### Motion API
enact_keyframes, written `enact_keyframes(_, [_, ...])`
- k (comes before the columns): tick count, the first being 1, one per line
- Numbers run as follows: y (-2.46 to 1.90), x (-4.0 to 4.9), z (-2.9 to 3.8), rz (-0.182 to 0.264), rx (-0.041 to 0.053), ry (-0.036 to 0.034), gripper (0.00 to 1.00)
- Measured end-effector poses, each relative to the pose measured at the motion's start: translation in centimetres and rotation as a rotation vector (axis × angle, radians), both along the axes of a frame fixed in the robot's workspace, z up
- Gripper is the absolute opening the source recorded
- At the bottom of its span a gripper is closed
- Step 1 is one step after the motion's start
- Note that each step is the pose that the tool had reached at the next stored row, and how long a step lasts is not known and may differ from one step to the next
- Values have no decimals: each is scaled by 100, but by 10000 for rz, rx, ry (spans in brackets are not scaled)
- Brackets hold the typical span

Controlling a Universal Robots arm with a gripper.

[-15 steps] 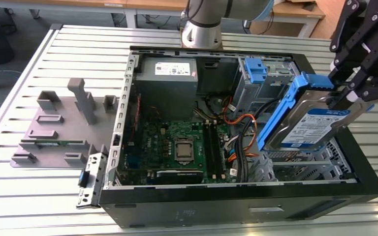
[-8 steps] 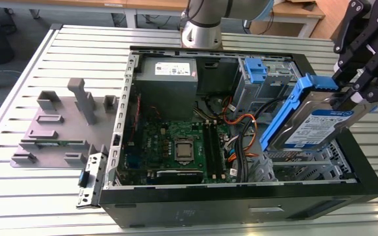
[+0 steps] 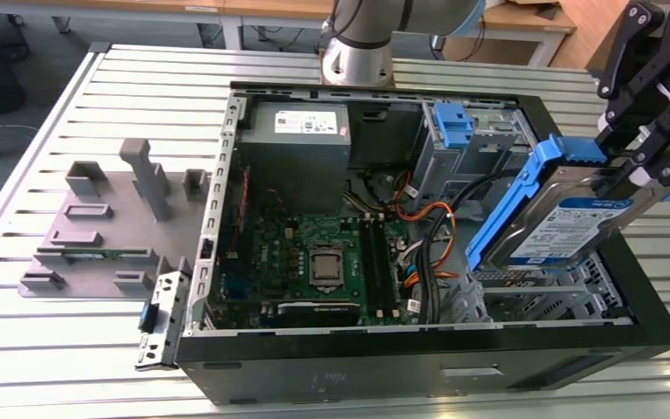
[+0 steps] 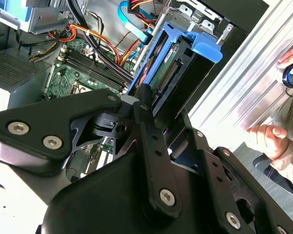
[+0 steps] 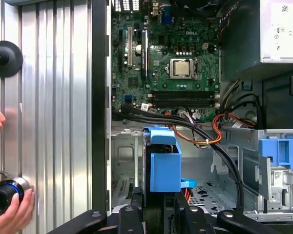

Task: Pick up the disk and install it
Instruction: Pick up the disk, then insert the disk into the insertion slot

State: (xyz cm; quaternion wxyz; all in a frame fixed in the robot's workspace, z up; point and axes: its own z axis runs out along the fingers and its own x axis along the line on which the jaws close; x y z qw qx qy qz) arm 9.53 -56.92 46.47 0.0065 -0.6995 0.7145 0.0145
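The disk (image 3: 558,223), a silver drive with a white-and-blue label in a blue carrier frame, hangs tilted above the open computer case's metal drive cage (image 3: 539,292), on the exterior view's right. My black gripper (image 3: 635,175) is shut on its upper end. In the second wrist view the gripper (image 4: 163,109) clamps the disk (image 4: 178,63), whose connector edge faces the camera. The first wrist view looks along the gripper (image 5: 158,207) to the blue carrier end of the disk (image 5: 165,163), over the perforated bay floor (image 5: 127,161).
Inside the case (image 3: 428,371) are a motherboard (image 3: 311,253), a grey power-supply box (image 3: 294,131), loose orange and black cables (image 3: 428,223) beside the cage, and a lone blue bracket (image 3: 452,127). A grey fixture (image 3: 102,218) sits on the slotted table. A person's hands (image 5: 12,214) rest beside the case.
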Motion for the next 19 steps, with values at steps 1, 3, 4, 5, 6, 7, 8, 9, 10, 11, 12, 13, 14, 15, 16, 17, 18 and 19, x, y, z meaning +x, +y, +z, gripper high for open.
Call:
enact_keyframes(1, [0,0,0,0,-1,0,35])
enact_keyframes(3, [-1,0,-1,0,1,0,35])
enact_keyframes(4, [-1,0,-1,5,2,0,35])
enact_keyframes(5, [-1,0,-1,29,1,-1,35])
enact_keyframes(6, [-1,1,-3,84,1,-7,35])
enact_keyframes(7, [-1,1,-6,158,2,-14,35])
enact_keyframes(8, [-1,1,-8,243,2,-19,35])
enact_keyframes(9, [-1,2,-10,324,0,-20,35])
enact_keyframes(10, [-1,3,-13,376,1,-20,35])
enact_keyframes(11, [-1,3,-16,394,1,-20,35])
enact_keyframes(12, [-1,7,-19,412,2,-20,35])
enact_keyframes(13, [-2,12,-25,428,3,-20,35])
enact_keyframes(14, [-3,20,-30,440,3,-20,35])
enact_keyframes(15, [-5,29,-34,444,1,-19,35])
enact_keyframes(16, [-5,37,-37,444,0,-19,35])
enact_keyframes(17, [-7,45,-42,444,1,-19,35])
enact_keyframes(18, [-11,50,-48,439,2,-19,35])
enact_keyframes(19, [-14,55,-51,433,1,-19,35])
